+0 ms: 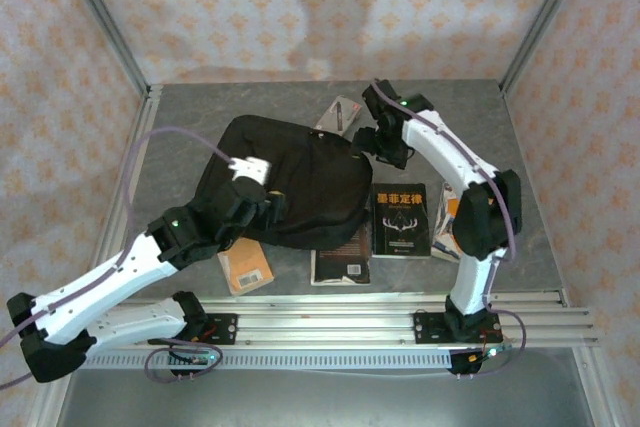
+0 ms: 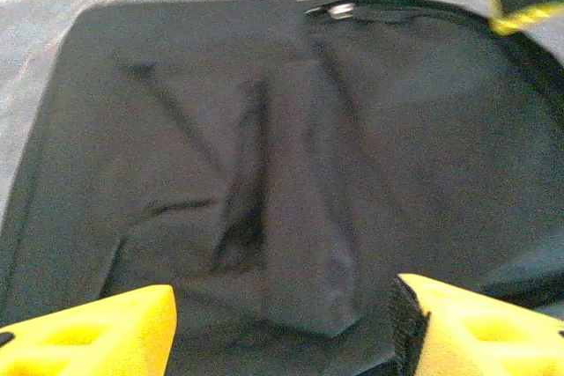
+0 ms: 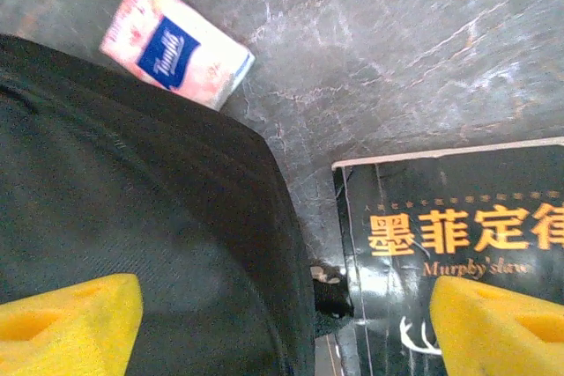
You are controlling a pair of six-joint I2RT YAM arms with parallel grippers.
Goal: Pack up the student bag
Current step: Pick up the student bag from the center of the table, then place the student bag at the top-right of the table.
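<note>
a grey marbled desk (image 1: 190, 117) is seen inside a papered enclosure. the student bag (image 1: 290, 182) lies flat at mid-desk; whether its mouth is open cannot be told. a black-covered book (image 1: 401, 219) lies just right of it, an orange book (image 1: 245, 267) at its near edge, and a tissue pack (image 3: 176, 41) at its far side. the left tool (image 2: 282, 323) is held over the bag fabric, released, with nothing pinched. the right tool (image 1: 385, 147) hovers at the bag's right edge, likewise released. judged step: the bag is being readied, and nothing is seen packed. next, the zip must be found and the mouth spread before any book is lifted.
</note>
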